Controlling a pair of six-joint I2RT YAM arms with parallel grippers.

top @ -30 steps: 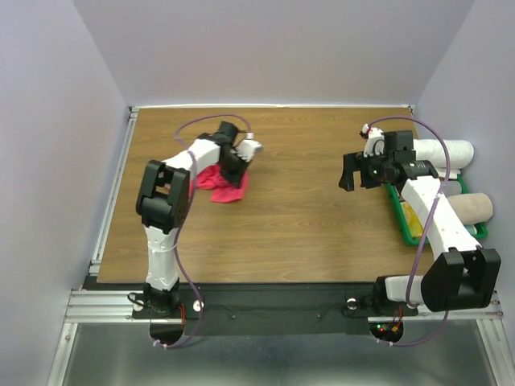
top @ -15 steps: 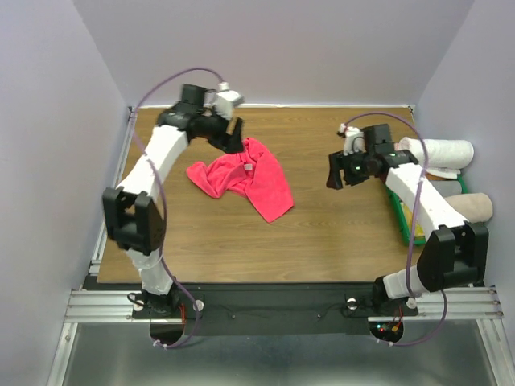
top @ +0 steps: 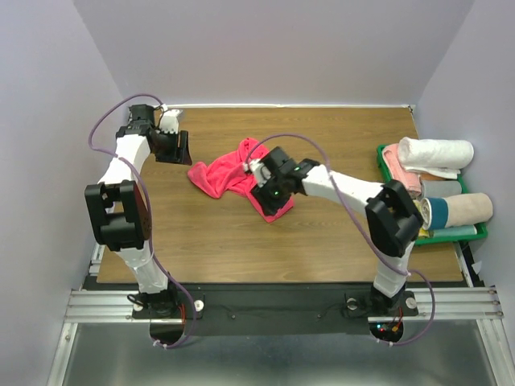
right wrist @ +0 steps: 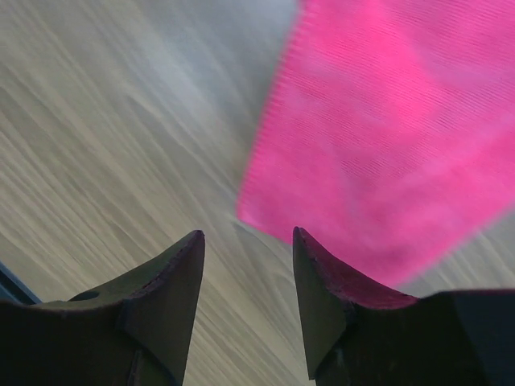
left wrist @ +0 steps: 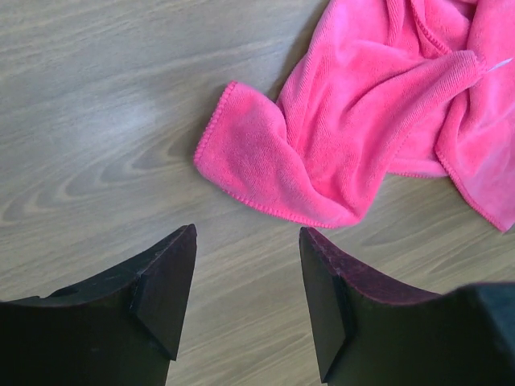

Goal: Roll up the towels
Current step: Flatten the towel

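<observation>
Reference item: the green tray (top: pixel 455 236) at the tabletop (top: pixel 322 233) edge on the right arm's side. It holds rolled towels (top: pixel 438 151), one white, one beige, with others partly hidden between them.

The pink towel (top: pixel 229 173) lies on the tabletop well apart from the tray, toward the left arm's side. It is unrolled and crumpled, with folds bunched along the half farther from the tray. A flatter corner points toward the near edge. In the left wrist view the towel (left wrist: pixel 362 137) shows a hemmed corner folded onto the wood. In the right wrist view the towel (right wrist: pixel 386 137) appears as a flat, blurred corner.

Left end effector (top: pixel 179 147): released. It sits farther from the tray than the towel does, near the towel's far-side edge but not touching it. Its wrist view shows the end effector (left wrist: pixel 248 233) with both fingers spread and only bare wood between them. The towel's corner lies just beyond the fingertips.

Right end effector (top: pixel 272 193): released. The right arm reaches away from the tray, across the tabletop, to the towel's near corner. Its wrist view shows the end effector (right wrist: pixel 247 233) with fingers apart, and the gap frames the edge of that corner. The view is blurred, so contact with the cloth cannot be determined.
</observation>
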